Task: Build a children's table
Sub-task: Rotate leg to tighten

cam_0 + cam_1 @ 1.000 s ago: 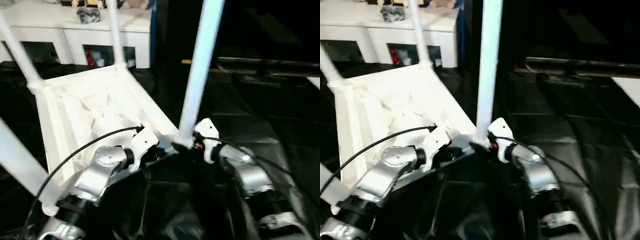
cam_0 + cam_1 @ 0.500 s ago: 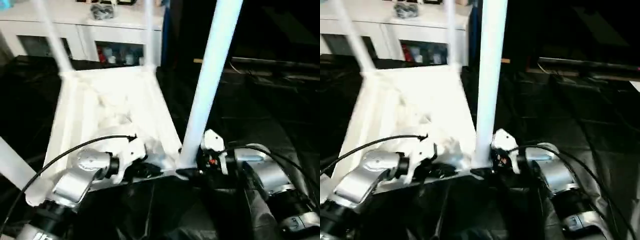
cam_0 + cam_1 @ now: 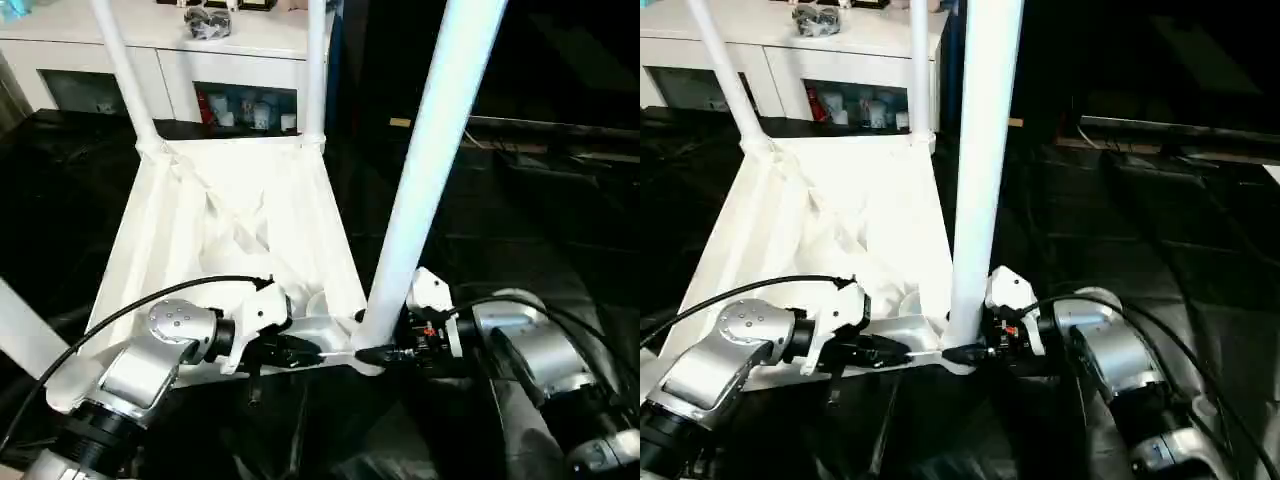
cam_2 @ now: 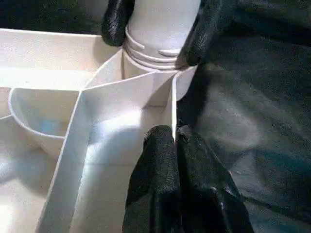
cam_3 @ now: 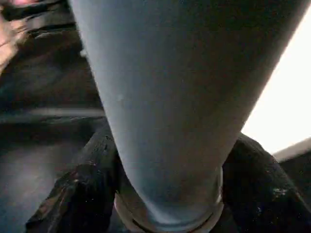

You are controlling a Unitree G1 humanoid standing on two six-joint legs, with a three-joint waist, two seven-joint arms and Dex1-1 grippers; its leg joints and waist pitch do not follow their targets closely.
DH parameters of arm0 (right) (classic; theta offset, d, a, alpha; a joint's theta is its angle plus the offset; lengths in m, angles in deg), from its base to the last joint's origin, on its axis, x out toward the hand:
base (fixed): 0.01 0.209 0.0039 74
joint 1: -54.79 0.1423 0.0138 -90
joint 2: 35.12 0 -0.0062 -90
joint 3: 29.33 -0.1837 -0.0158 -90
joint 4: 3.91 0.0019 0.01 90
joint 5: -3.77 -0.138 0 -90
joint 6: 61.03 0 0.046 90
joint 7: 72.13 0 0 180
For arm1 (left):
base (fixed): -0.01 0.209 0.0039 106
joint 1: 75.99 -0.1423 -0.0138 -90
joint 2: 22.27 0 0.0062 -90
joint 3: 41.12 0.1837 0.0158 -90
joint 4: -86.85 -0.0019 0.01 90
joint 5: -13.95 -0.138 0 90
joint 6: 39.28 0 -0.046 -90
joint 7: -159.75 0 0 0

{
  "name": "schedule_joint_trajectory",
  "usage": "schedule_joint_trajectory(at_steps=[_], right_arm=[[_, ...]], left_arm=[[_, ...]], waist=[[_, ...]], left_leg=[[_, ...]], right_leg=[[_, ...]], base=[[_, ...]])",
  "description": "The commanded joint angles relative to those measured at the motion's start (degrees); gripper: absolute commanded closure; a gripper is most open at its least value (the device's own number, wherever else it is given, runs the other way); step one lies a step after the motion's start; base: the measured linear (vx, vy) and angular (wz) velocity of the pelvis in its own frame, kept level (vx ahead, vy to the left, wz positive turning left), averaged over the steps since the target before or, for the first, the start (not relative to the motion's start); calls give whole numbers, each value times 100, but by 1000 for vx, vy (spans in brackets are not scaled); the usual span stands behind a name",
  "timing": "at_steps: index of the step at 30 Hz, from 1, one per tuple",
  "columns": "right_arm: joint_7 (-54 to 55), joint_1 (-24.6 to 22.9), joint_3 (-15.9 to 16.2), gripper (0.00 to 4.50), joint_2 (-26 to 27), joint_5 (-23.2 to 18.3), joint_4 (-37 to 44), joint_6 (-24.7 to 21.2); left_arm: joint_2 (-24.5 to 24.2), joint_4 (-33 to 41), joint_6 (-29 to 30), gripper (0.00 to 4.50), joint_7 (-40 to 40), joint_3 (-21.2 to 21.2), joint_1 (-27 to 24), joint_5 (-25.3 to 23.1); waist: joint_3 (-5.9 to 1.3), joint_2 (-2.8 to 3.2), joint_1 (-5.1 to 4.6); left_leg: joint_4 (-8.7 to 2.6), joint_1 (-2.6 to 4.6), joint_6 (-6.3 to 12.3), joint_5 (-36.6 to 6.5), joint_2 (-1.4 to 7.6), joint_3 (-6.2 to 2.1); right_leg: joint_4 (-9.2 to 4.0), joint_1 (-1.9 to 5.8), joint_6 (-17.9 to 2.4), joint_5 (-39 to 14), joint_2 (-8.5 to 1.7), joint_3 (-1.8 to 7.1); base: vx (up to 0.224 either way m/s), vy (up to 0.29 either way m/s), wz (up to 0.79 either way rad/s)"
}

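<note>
Table top [image 3: 235, 225]: lying upside down on the black-covered worktop [image 3: 560, 230], ribbed underside up, so that the corner sockets face upward to receive the legs.
Near leg [image 3: 425, 190]: standing upright in the socket at the near right corner, about 5 o'clock of the top; threaded end seen at the socket mouth in the left wrist view, probably not yet fully seated.
Right end effector [image 3: 385, 352]: closed around the base of the near leg, one finger on each side just above the socket, likely to turn or press it home.
Left end effector [image 4: 176, 141]: fingers pinched shut on the thin rim wall of the top beside that socket, probably to keep the top from turning.
Far legs [image 3: 122, 70]: two already standing in the corners at 11 and 1 o'clock.
Fourth leg [image 3: 25, 335]: at 8 o'clock, leaving the frame.
Surroundings: white cabinet [image 3: 200, 50] at 12 o'clock, well apart.
In the way: black cable [image 3: 150, 300] over the left forearm, near the rim.
</note>
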Motion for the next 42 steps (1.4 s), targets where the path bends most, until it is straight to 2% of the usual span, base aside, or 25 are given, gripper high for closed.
schedule_joint_trajectory(at_steps=[1, 2, 3, 4, 6, 7, 8, 9, 10, 11, 13, 14, 16, 17, 22, 23, 24, 28, 30, 34, 35, 36, 37, 38, 42], right_arm=[[1291, 188, 25, 189, 526, 374, -401, -46], [1788, 268, -66, 189, 712, 451, -599, -90], [1788, 268, -66, 189, 712, 451, -599, -90], [2009, 300, -116, 189, 816, 452, -680, -108], [2697, 377, -242, 189, 1172, 471, -822, -233], [2931, 399, -283, 189, 1301, 491, -860, -280], [3144, 404, -260, 189, 1460, 552, -861, -301], [3268, 410, -213, 189, 1580, 620, -866, -302], [3245, 408, -130, 189, 1676, 661, -857, -267], [3195, 409, -30, 189, 1785, 714, -868, -161], [3031, 388, -45, 189, 1824, 598, -799, -173], [2943, 385, -64, 133, 1821, 492, -762, -215], [2864, 386, -84, 133, 1804, 414, -734, -258], [2816, 391, -98, 117, 1784, 365, -723, -283], [2437, 382, -102, 78, 1408, 340, -583, -239], [1925, 309, -10, 66, 986, 390, -432, -48], [1925, 309, -10, 66, 986, 390, -432, -48], [1066, 215, 62, 66, 566, 189, -148, 69], [568, 189, 110, 66, 347, 71, 0, 91], [1, 185, 171, 66, 94, -57, 112, 100], [-187, 198, 192, 66, 10, -99, 125, 83], [-282, 207, 204, 66, -32, -121, 130, 64], [-436, 217, 220, 80, -92, -141, 133, 64], [-436, 217, 220, 80, -92, -141, 133, 64], [-927, 235, 330, 125, -255, -235, 177, -81]], left_arm=[[433, -30, -71, 450, 572, 52, 258, -78], [544, -82, -63, 450, 777, 50, 299, -141], [544, -82, -63, 450, 777, 50, 299, -141], [612, -108, -49, 450, 903, 61, 323, -190], [885, -215, 41, 450, 1371, 99, 410, -381], [983, -265, 67, 450, 1545, 109, 444, -438], [1137, -328, 104, 450, 1756, 131, 496, -504], [1286, -384, 154, 450, 1927, 133, 539, -543], [1420, -421, 209, 450, 2034, 156, 576, -567], [1568, -474, 237, 450, 2128, 186, 618, -619], [1630, -491, 213, 450, 2093, 232, 645, -615], [1639, -498, 199, 450, 2085, 248, 657, -609], [1627, -501, 189, 450, 2083, 248, 660, -611], [1613, -498, 179, 450, 2069, 244, 657, -612], [1350, -349, 25, 450, 1687, 200, 537, -539], [1075, -202, -112, 450, 1288, 98, 440, -367], [1075, -202, -112, 450, 1288, 98, 440, -367], [694, -76, -192, 450, 744, 37, 342, -181], [482, -43, -259, 450, 440, 39, 288, -125], [222, 16, -296, 450, 28, 46, 226, 0], [132, 11, -319, 450, -88, 41, 217, 38], [87, 6, -333, 450, -145, 38, 213, 60], [9, 16, -328, 450, -250, 33, 201, 101], [9, 16, -328, 450, -250, 33, 201, 101], [-240, 129, -212, 450, -585, 36, 142, 222]], waist=[[-278, -3, -22], [-263, -10, -64], [-264, -18, -112], [-267, -12, -110], [-258, -14, -160], [-265, -9, -164], [-272, -31, -184], [-272, -20, -188], [-264, -21, -201], [-276, -28, -184], [-284, -26, -157], [-292, -23, -152], [-298, -12, -148], [-298, -5, -145], [-307, -6, -138], [-305, 3, -127], [-329, 4, -114], [-346, 11, -106], [-351, 20, -77], [-330, 31, -9], [-319, 8, 7], [-317, 17, 13], [-312, -21, 11], [-311, -2, 29], [-316, -18, 56]], left_leg=[[-446, 65, 57, -1471, 220, -62], [-457, 64, -24, -1619, 199, -77], [-471, 12, -97, -1685, 181, -115], [-481, 9, -104, -1730, 183, -128], [-467, 49, -107, -1833, 188, -129], [-457, 77, -110, -1857, 188, -125], [-463, 54, -85, -1791, 187, -129], [-470, 41, -75, -1769, 192, -128], [-465, 57, -67, -1810, 191, -117], [-448, 78, -40, -1795, 185, -102], [-452, 61, 25, -1693, 188, -99], [-459, 53, 51, -1621, 195, -97], [-457, 45, 73, -1530, 197, -85], [-453, 48, 79, -1505, 197, -79], [-443, 34, 152, -1406, 196, -73], [-448, 37, 159, -1402, 201, -79], [-427, 30, 201, -1332, 203, -73], [-399, 14, 335, -1029, 219, -63], [-390, 34, 410, -946, 227, -52], [-400, 57, 396, -1062, 242, -37], [-406, 67, 351, -1158, 238, -34], [-417, 72, 311, -1235, 242, -36], [-418, 66, 306, -1261, 241, -31], [-417, 73, 284, -1287, 243, -31], [-421, 56, 270, -1175, 250, -40]], right_leg=[[-514, 237, -946, -2000, -405, 302], [-543, 230, -861, -2344, -408, 287], [-559, 282, -673, -2708, -424, 253], [-583, 286, -574, -2863, -428, 237], [-647, 214, -459, -3026, -433, 246], [-649, 193, -481, -3010, -434, 253], [-630, 214, -520, -2842, -432, 259], [-619, 219, -536, -2773, -426, 258], [-631, 194, -550, -2749, -414, 257], [-630, 187, -564, -2689, -417, 270], [-614, 206, -599, -2512, -421, 282], [-587, 209, -643, -2314, -409, 287], [-559, 218, -737, -2007, -400, 294], [-548, 220, -799, -1889, -399, 298], [-519, 257, -893, -1659, -399, 297], [-519, 262, -901, -1653, -399, 289], [-494, 277, -912, -1516, -400, 296], [-421, 283, -1117, -877, -388, 300], [-387, 278, -1262, -626, -374, 293], [-394, 263, -1310, -743, -382, 300], [-412, 259, -1288, -921, -386, 301], [-423, 262, -1253, -1089, -391, 300], [-433, 261, -1226, -1157, -387, 301], [-435, 254, -1195, -1262, -394, 309], [-421, 266, -1150, -1266, -403, 308]], base=[[0, 0, 0], [0, 0, 0], [-67, 0, -14], [-53, 6, -14], [-27, 3, -7], [0, 0, 0], [0, 0, 0], [0, 0, 0], [0, 0, 0], [0, 0, 0], [0, 0, 0], [0, 0, 0], [0, 0, 0], [0, 0, 0], [0, 0, 0], [0, 0, 0], [0, 0, 0], [0, 0, 0], [0, 0, 0], [0, 0, 0], [0, 0, 0], [0, 0, 0], [0, 0, 0], [0, 0, 0], [0, 0, 0]])
